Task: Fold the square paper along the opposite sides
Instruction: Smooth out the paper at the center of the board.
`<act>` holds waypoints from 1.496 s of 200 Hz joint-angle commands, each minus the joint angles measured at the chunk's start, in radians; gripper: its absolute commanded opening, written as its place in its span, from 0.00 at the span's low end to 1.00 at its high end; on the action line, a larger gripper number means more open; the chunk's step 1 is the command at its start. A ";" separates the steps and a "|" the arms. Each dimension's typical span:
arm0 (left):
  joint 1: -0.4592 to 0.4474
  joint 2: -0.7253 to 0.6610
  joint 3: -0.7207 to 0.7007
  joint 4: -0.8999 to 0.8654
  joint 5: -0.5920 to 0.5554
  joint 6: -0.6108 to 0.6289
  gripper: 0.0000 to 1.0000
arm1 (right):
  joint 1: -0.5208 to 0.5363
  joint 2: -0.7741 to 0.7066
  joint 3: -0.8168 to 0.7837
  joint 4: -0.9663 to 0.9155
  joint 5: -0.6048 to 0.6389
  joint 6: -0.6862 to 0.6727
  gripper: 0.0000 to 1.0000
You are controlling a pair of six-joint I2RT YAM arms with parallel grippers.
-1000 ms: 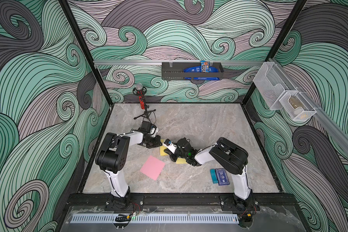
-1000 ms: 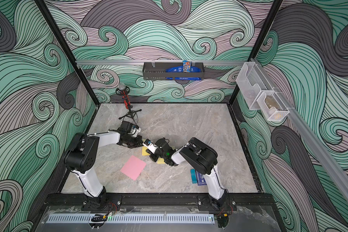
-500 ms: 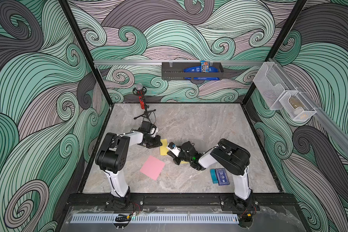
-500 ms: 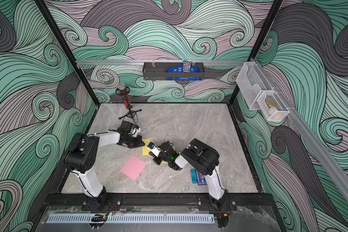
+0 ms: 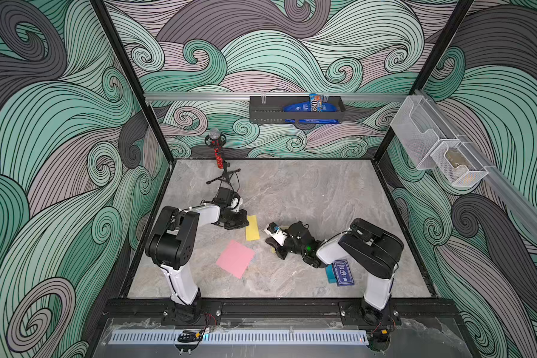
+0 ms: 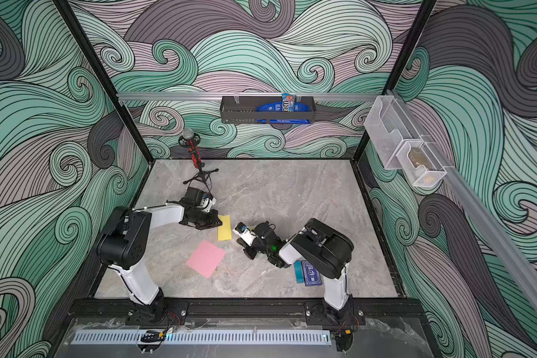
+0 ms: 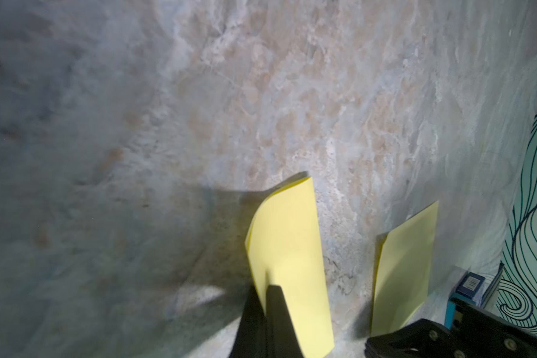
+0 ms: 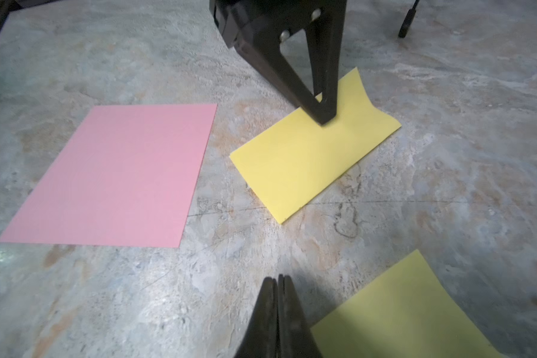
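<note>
Across both top views: folded yellow paper (image 5: 252,228) flat on marble table (image 5: 307,192), halved to a narrow rectangle, opposite sides brought together. At its long edge, touching: left gripper (image 5: 245,222). Just beside it, lying flat: pink paper (image 5: 235,258), unfolded.

From left wrist view: jaws closed, edge of folded yellow paper (image 7: 289,263) apparently pinched between them. Upper layer bowed up along one side, gaping at far corner. Points to a crease not fully set. Near but apart: second yellow sheet (image 7: 403,269).

From right wrist view: right gripper (image 8: 278,280) closed, empty, low over marble table, just beside second yellow sheet (image 8: 400,310), clear of the work. Pink paper (image 8: 115,173) untouched. Tips of left gripper (image 8: 323,118) down on folded yellow paper (image 8: 307,161); one corner curled up.

Assessment: fold made; looks near complete. Outstanding: flattening of crease, release of hold. Pink paper: in scope or not, cannot tell.
</note>
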 commanded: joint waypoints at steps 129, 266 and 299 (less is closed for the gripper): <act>-0.004 0.015 -0.079 -0.069 0.016 -0.043 0.00 | -0.052 0.330 0.473 -0.109 -0.074 0.142 0.05; -0.004 -0.003 -0.087 -0.074 -0.001 -0.039 0.00 | -0.082 0.361 0.512 -0.271 0.100 0.243 0.08; -0.006 -0.009 -0.088 -0.072 -0.001 -0.040 0.00 | -0.086 0.363 0.533 -0.313 0.102 0.251 0.09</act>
